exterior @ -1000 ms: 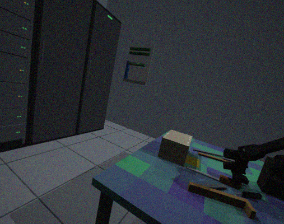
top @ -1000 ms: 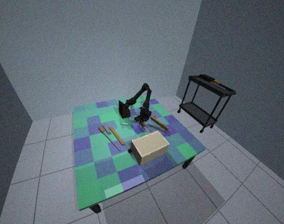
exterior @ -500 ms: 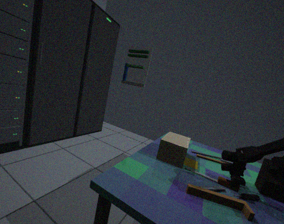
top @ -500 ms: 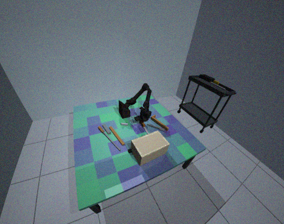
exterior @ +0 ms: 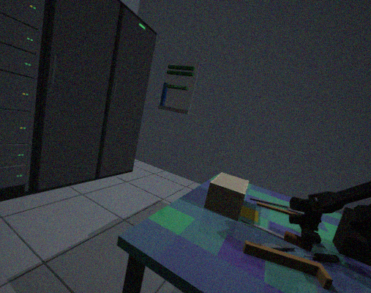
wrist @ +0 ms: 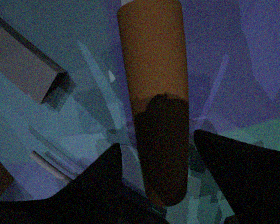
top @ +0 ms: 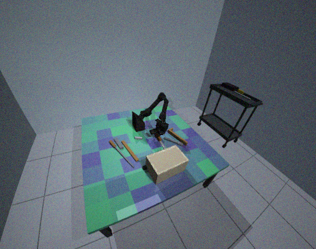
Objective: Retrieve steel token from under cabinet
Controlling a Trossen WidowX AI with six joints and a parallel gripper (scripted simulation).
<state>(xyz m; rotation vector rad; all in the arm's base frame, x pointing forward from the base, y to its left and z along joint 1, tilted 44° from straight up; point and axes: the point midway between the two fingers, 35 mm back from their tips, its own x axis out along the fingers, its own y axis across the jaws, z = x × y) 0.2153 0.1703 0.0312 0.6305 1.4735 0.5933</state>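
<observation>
The pale box-shaped cabinet [top: 167, 159] [exterior: 223, 201] stands on the table. The token is not visible in any view, and no vent slots can be made out. A tool with an orange-brown handle [top: 159, 138] [exterior: 292, 238] [wrist: 155, 55] lies with its thin metal shaft [top: 162, 144] pointing toward the cabinet. My gripper [wrist: 157, 141] is open around the rear part of the handle, with a visible gap at each side. An ochre patch [exterior: 249, 214] shows beside the cabinet in the exterior view; whether it is the marked area I cannot tell.
An L-shaped wooden bar [top: 178, 137] [exterior: 283, 256] and a grey rod [top: 172, 140] lie on one side of the gripper. On the other side are a wooden bar [top: 129, 150], an orange-handled rod [top: 124, 157], a small grey tool [top: 118, 142] and a short white piece [top: 138, 137].
</observation>
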